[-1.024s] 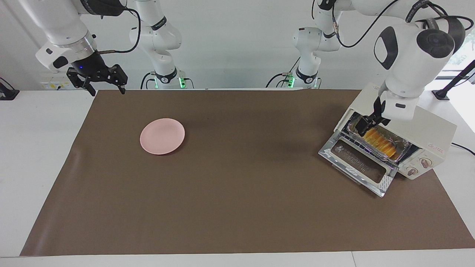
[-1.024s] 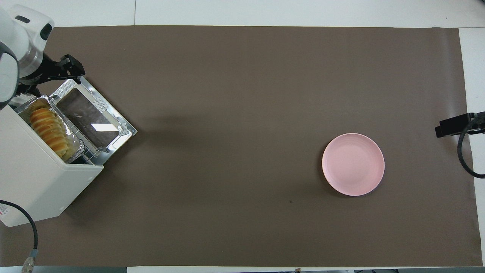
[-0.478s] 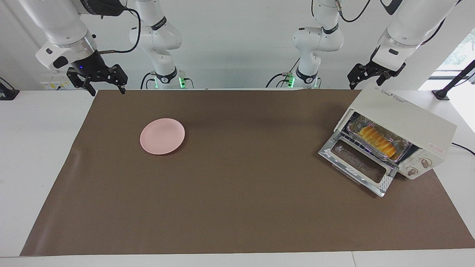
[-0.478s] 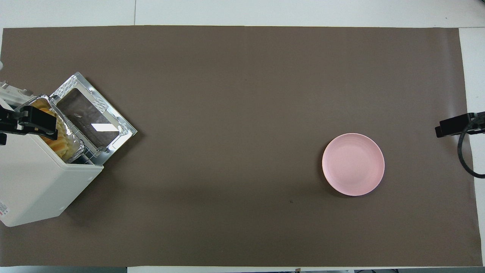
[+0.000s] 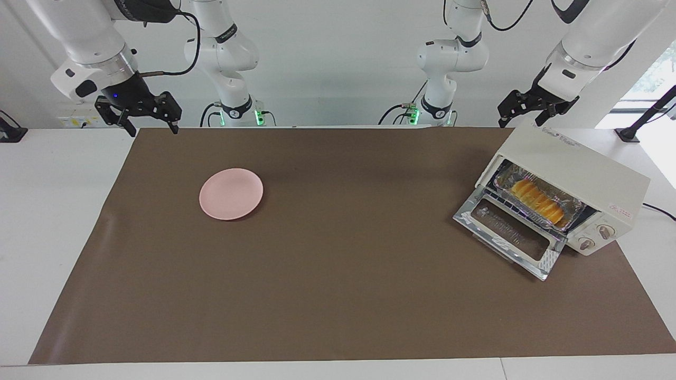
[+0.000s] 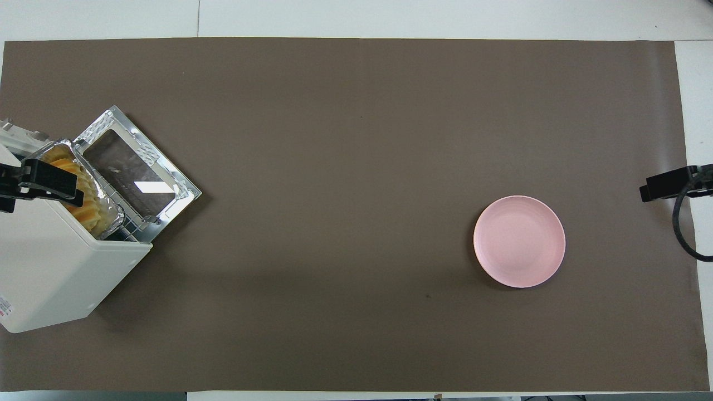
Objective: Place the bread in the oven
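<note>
The bread [image 5: 536, 200] lies in a foil tray [image 5: 570, 203] inside the oven [image 5: 575, 163], whose door [image 5: 509, 232] hangs down. My left hand [image 5: 528, 108], fingers apparently spread, hovers above the oven, holding nothing. My right hand [image 5: 145, 119] waits spread over the table's [image 5: 53, 211] edge.

You've got a matt brown mat [image 5: 338, 274], crinkled shiny foil tray [image 5: 573, 203] inside the oven [image 5: 581, 163], glossy glass door [image 5: 509, 235].

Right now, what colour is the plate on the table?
The plate is plain pale pink, with no pattern; the overhead view shows it best.
</note>
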### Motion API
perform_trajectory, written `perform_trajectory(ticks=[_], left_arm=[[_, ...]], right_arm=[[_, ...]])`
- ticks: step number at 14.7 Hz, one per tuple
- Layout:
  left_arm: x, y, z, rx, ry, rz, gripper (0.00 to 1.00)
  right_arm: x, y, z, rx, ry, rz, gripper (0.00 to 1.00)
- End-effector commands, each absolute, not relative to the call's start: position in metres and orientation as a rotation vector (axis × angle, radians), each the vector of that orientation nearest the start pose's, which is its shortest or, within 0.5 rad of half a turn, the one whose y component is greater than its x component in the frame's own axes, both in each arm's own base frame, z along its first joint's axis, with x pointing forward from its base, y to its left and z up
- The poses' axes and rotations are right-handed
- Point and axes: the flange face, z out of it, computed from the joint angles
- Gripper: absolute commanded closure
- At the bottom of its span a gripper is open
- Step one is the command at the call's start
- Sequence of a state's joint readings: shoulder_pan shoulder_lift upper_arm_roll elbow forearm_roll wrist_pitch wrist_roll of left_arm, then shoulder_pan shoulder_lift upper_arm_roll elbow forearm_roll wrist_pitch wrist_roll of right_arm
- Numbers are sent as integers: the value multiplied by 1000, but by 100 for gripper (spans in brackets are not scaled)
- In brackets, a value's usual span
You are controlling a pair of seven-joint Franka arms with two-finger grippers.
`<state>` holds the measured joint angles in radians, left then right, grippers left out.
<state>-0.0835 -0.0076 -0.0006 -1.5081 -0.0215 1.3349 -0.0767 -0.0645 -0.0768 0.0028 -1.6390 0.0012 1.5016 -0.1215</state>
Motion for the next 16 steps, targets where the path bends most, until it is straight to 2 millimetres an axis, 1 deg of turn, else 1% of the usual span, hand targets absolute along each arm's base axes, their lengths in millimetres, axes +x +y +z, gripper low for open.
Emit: perform_trajectory(ticks=[1,3,4,5,8,9,10,13,16], left_arm=[[518,-61,636,-3083,81,279,0],[517,-60,634,-3086,77,283,0],[518,-57,633,-3091,71,277,0],[520,-57,629,-3096,75,266,0],[513,-60,623,-3094,101,282,0],[513,-59,606,-3092,100,316,0],[514,-60,596,-3092,103,314,0],[514,-63,604,-3109,105,301,0],[515,-63,605,-3110,107,303,0]], right_arm=[[515,-32,628,-3135,-77,101,0],[515,-32,628,-3135,-77,101,0],[515,-32,628,-3135,-77,101,0],[515,-32,628,-3135,-77,101,0],[515,-32,628,-3135,-77,101,0],[515,-32,628,-3135,-77,101,0],[515,-32,628,-3135,-77,101,0],[515,-32,628,-3135,-77,101,0],[515,-32,628,-3135,-77,101,0]])
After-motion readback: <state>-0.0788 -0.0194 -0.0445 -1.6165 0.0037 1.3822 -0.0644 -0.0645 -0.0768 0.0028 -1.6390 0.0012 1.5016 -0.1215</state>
